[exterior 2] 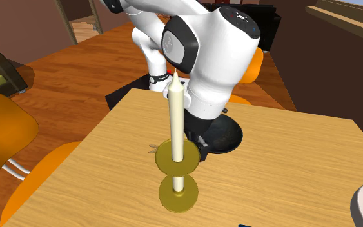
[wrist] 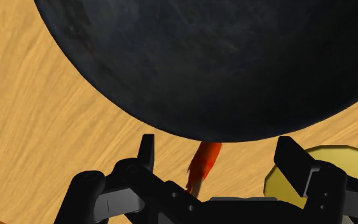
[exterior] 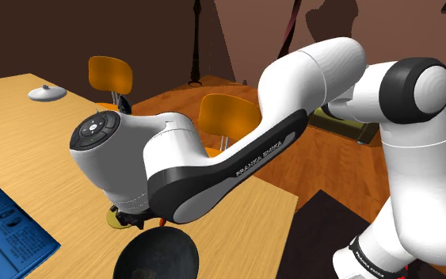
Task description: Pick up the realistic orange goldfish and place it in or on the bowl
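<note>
In the shoulder view the white arm [exterior: 237,150] folds down over the wooden tabletop [exterior: 23,143], with its hand low near the near edge. The black bowl [exterior: 159,255] sits just beside the hand at the picture's bottom edge. A bit of the yellow candle holder [exterior: 118,221] peeks out under the wrist. A blue printed booklet [exterior: 7,230] lies at this view's lower left, and a small white dish [exterior: 47,93] sits well apart at the far corner. An orange chair [exterior: 110,75] stands beyond the table.

In the second exterior view a pale candle [exterior 2: 176,122] stands upright in the yellow candle holder [exterior 2: 178,193]. The black bowl [exterior 2: 228,137] lies behind it, right by the lowered hand.

In the wrist view the black bowl [wrist: 222,57] looms just ahead of the jaws. The jaws stand spread wide and grip nothing. The orange goldfish [wrist: 204,164] lies on the tabletop [wrist: 50,127] between them, touching neither, and its far end is hidden by the bowl's rim. The yellow candle holder [wrist: 336,167] shows beside one finger.
</note>
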`<control>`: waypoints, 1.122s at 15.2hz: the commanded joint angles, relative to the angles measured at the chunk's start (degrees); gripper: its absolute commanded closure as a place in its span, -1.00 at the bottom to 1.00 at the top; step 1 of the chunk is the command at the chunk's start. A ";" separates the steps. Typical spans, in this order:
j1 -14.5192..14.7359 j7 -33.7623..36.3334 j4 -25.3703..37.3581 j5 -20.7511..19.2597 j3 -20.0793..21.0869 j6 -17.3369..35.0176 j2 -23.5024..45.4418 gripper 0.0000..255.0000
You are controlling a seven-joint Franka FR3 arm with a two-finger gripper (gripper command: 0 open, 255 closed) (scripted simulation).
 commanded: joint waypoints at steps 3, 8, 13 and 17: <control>-0.42 0.16 -0.34 -0.12 -0.43 0.08 0.16 -1.00; -0.89 0.14 -1.07 0.01 -0.28 0.44 -0.23 1.00; -0.42 0.16 -0.34 -0.12 -0.43 0.08 0.16 1.00; -0.70 -0.83 0.99 1.02 0.36 -2.01 -1.12 1.00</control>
